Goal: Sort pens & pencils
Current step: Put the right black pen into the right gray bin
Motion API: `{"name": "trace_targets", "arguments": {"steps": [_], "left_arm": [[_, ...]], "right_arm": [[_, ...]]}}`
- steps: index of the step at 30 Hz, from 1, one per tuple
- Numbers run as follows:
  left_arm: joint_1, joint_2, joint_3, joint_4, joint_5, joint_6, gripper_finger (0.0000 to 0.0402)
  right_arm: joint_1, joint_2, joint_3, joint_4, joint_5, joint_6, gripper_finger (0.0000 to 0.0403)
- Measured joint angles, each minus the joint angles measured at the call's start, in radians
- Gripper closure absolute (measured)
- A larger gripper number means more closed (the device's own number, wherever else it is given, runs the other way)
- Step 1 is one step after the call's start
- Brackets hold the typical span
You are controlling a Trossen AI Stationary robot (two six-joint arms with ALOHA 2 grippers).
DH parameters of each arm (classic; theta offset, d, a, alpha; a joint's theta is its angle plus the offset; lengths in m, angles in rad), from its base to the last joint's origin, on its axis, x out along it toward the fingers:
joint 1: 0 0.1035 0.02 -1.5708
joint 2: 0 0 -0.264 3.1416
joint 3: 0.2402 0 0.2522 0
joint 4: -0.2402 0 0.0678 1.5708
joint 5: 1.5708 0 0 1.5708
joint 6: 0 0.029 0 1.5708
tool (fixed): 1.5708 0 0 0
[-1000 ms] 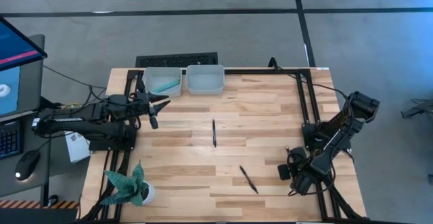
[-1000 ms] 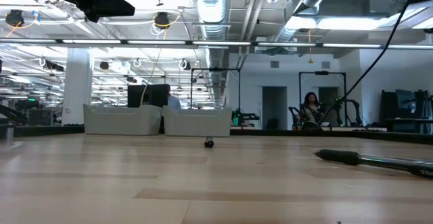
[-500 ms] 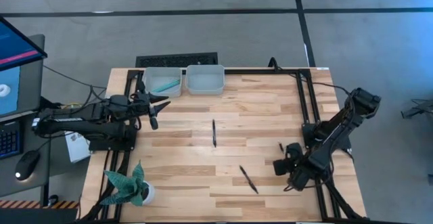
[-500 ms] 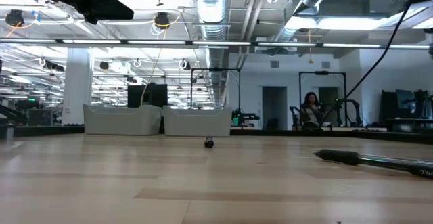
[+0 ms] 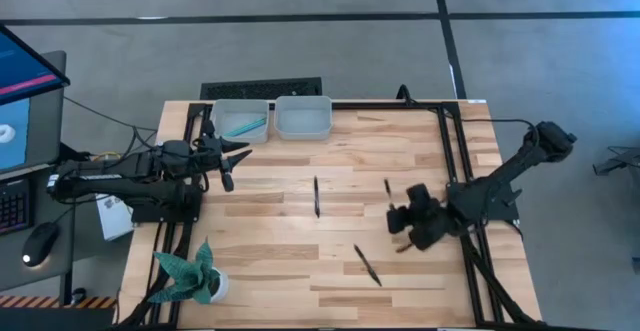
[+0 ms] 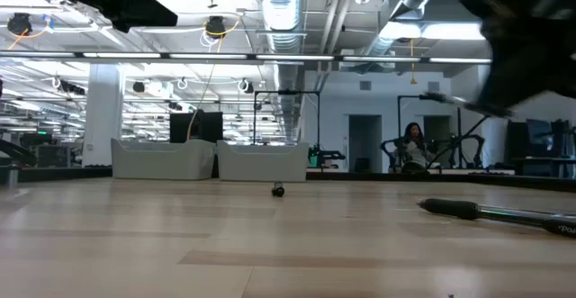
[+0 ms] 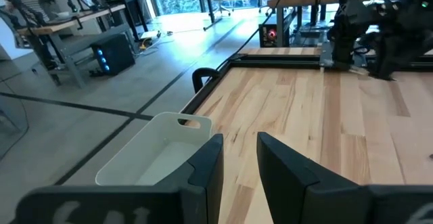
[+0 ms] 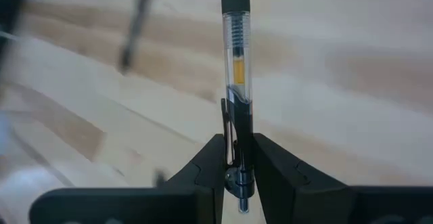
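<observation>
Two pale bins are sitting side by side at the far edge of the wooden table (image 5: 420,151). The left bin (image 5: 240,119) is holding teal pencils (image 5: 243,127) lying at a slant across its floor — how many cannot be told from above. The right bin (image 5: 303,117) is showing only its bare floor.

The right gripper (image 5: 398,221) is reaching in over the middle-right of the table, and its two fingers are clamping a black pen (image 8: 235,82) by its clip end, the clear barrel and dark grip pointing forward out of the jaws. In the high view that pen (image 5: 388,187) is showing as a thin dark stroke just beyond the gripper, above the boards.

Two more black pens are lying loose on the wood, well apart from each other. One black pen (image 5: 317,197) is lying near the table's centre, pointing roughly toward the bins. The other black pen (image 5: 367,265) is lying at a slant nearer the front edge, just beside the right gripper's side of the table; in the low view it is lying flat at the right.

The left gripper (image 5: 235,155) is hovering just in front of the left bin, holding nothing — its fingers (image 7: 206,166) are standing slightly apart.

A potted plant (image 5: 195,276) is standing at the front left corner.
</observation>
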Motion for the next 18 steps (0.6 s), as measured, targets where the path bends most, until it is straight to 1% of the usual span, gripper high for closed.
{"name": "trace_targets", "arguments": {"steps": [4,10,14,18], "left_arm": [[0.000,0.000,0.000,0.000,0.000,0.000,0.0319],[0.000,0.000,0.000,0.000,0.003,-0.001,0.0319],[0.000,0.000,0.000,0.000,0.004,-0.001,0.0319],[0.000,0.000,0.000,0.000,0.004,-0.001,0.0319]], "right_arm": [[-0.132,-0.030,0.001,0.146,0.014,-0.255,0.0315],[-0.328,-0.035,0.002,0.429,0.006,-0.622,0.0315],[-0.454,-0.035,0.002,0.591,-0.066,-0.811,0.0315],[-0.577,-0.035,0.002,0.721,-0.183,-0.938,0.0315]]}}
